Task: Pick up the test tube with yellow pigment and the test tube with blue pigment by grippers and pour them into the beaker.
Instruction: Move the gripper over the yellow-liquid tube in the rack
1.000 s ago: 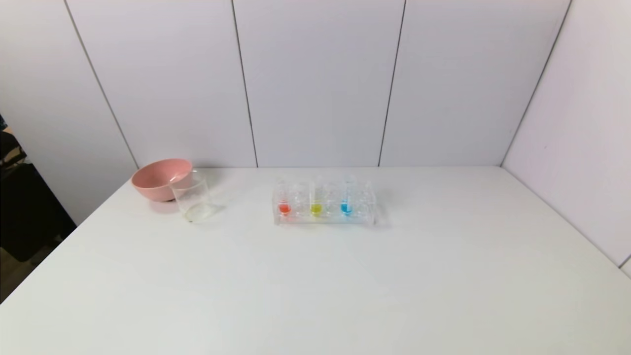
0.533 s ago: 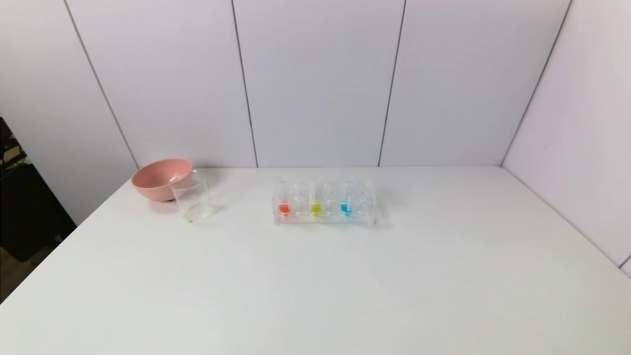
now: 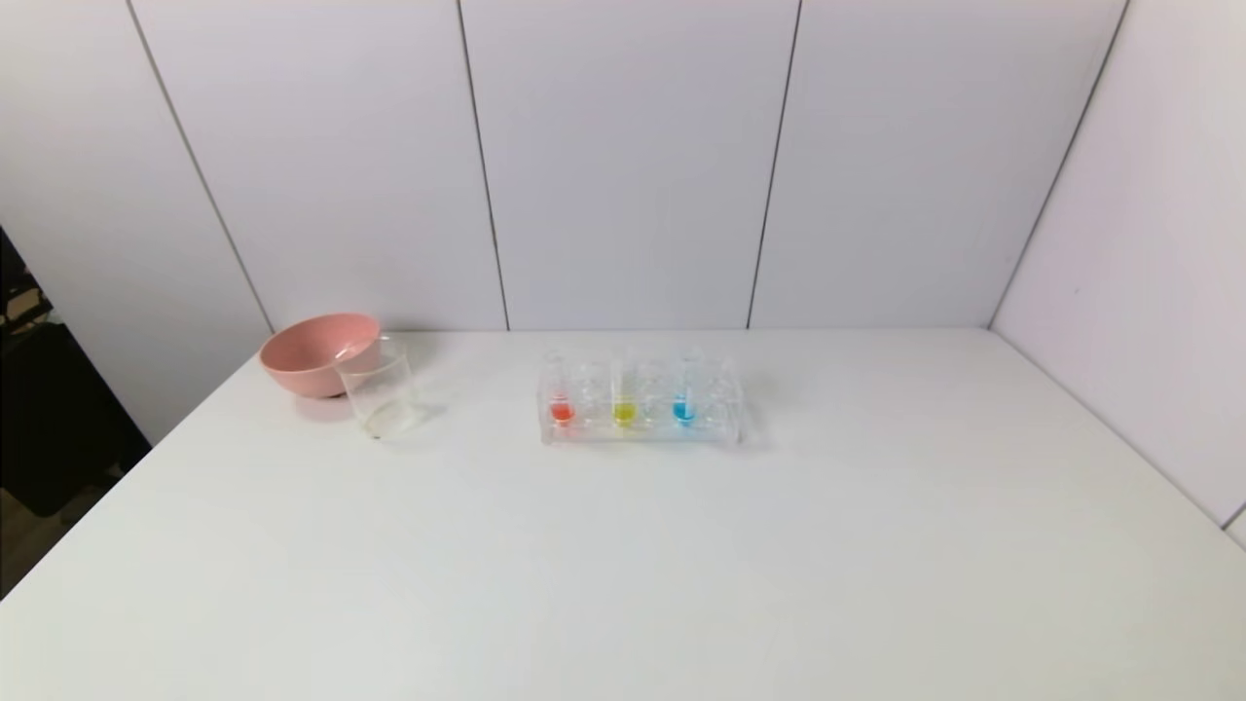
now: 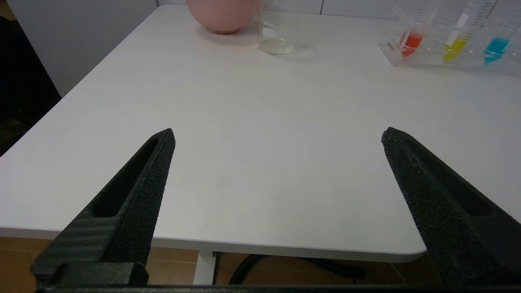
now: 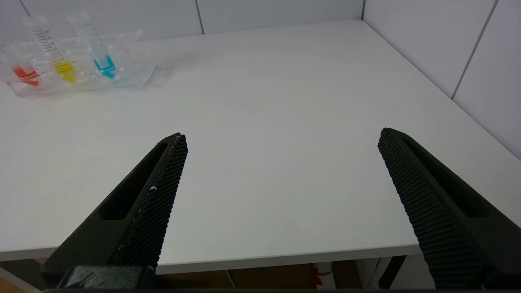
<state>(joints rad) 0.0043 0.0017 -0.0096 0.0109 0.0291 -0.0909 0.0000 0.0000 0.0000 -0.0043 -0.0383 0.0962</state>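
A clear rack (image 3: 720, 414) stands mid-table and holds three tubes upright. The test tube with yellow pigment (image 3: 624, 394) (image 4: 456, 38) (image 5: 57, 53) is the middle one. To its right is the test tube with blue pigment (image 3: 684, 391) (image 4: 497, 42) (image 5: 99, 51). The empty beaker (image 3: 382, 394) (image 4: 277, 30) stands far left, touching the bowl. My left gripper (image 4: 279, 138) hangs open near the table's front edge, far from the rack. My right gripper (image 5: 283, 138) is open too, at the front edge. Neither arm shows in the head view.
A pink bowl (image 3: 311, 352) (image 4: 222, 14) sits behind the beaker at the back left. A tube with red liquid (image 3: 561, 394) fills the rack's left slot. White wall panels close the table's back and right side. The table's left edge drops to the floor.
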